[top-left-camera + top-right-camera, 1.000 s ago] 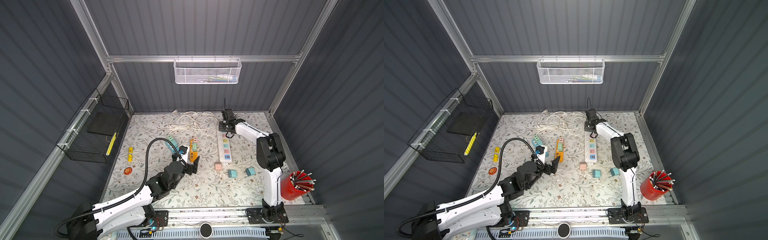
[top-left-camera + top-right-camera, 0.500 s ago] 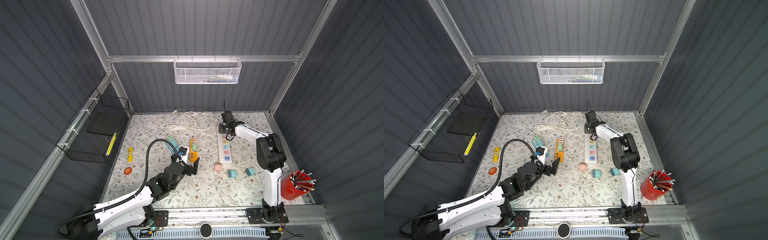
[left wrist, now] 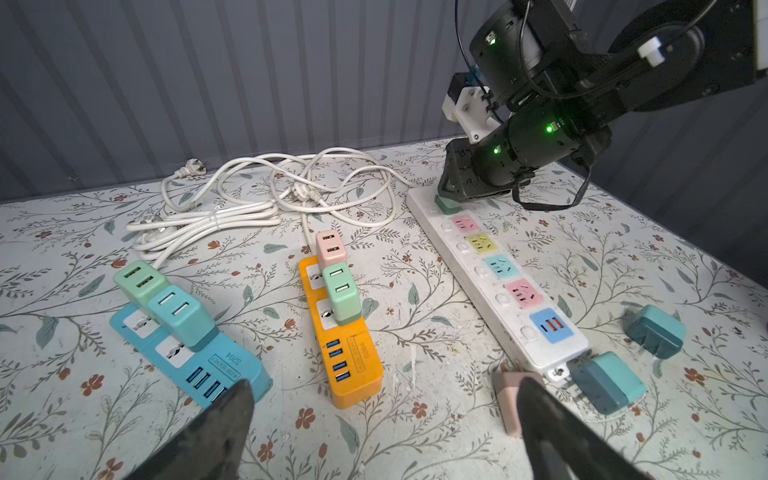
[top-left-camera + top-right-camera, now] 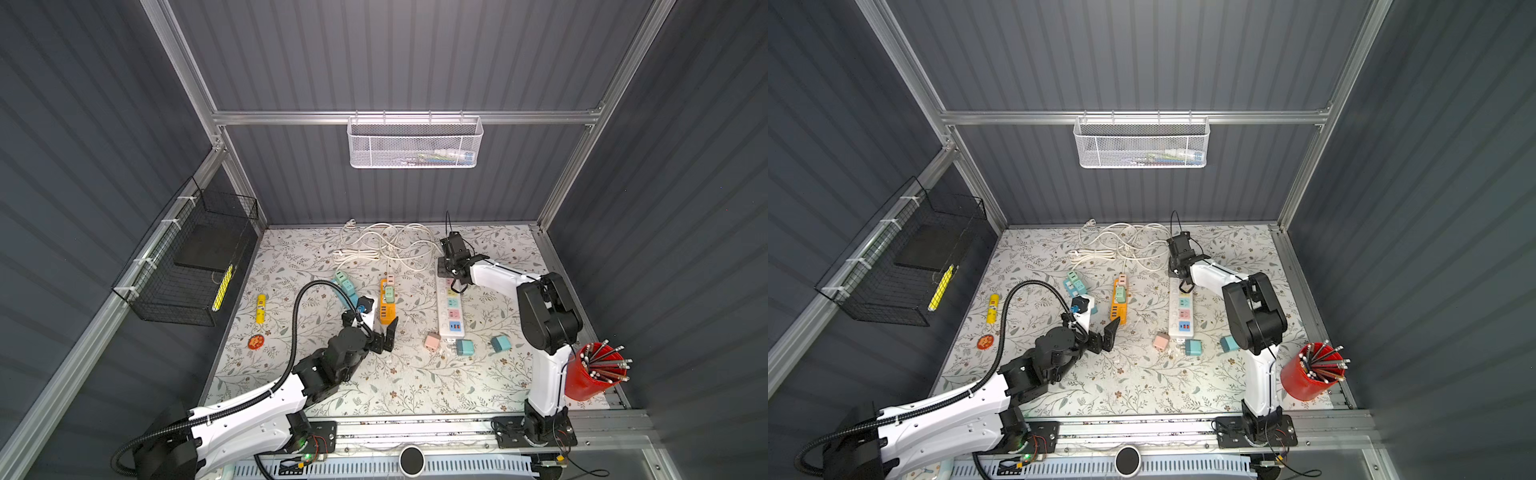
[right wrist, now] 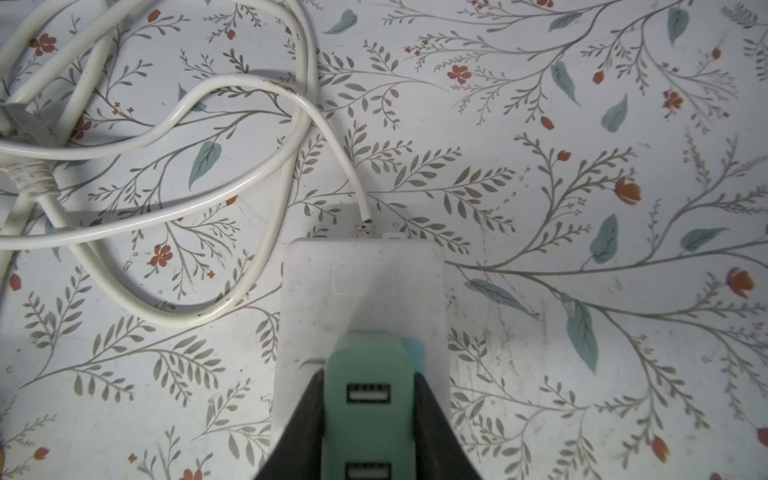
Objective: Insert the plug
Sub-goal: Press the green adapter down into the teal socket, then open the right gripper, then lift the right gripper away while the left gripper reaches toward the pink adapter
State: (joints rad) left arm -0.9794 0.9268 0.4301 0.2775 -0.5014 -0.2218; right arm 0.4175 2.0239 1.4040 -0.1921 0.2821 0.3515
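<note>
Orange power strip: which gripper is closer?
Left. The left gripper hangs open just off the near end of the orange power strip; the right gripper is farther off, shut on a green plug at the far end of the white power strip.

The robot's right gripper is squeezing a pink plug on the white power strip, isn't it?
Not quite. The plug is green, not pink. The right wrist view shows it: the right gripper is shut on the plug, which sits on the white power strip.
</note>
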